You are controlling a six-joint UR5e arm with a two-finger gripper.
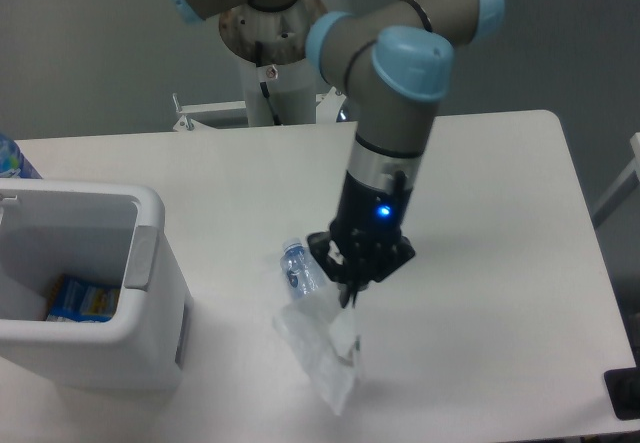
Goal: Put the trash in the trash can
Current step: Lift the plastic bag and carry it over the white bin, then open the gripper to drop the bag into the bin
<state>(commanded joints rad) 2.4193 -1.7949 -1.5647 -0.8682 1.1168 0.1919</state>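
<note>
The gripper [352, 298] points down over the middle of the table [500, 263], its dark fingers drawn close together at the upper edge of the crumpled clear wrapper [322, 348], pinching the plastic well above the table. The wrapper hangs from there toward the table's front edge, and the crushed bluish bottle [298, 268] lies just beside the gripper on its left in the picture, its lower end appearing to meet the wrapper. The white trash can [150, 293] stands well apart at the table's front left corner, open-topped, with a blue and yellow packet [82, 300] lying inside it.
</note>
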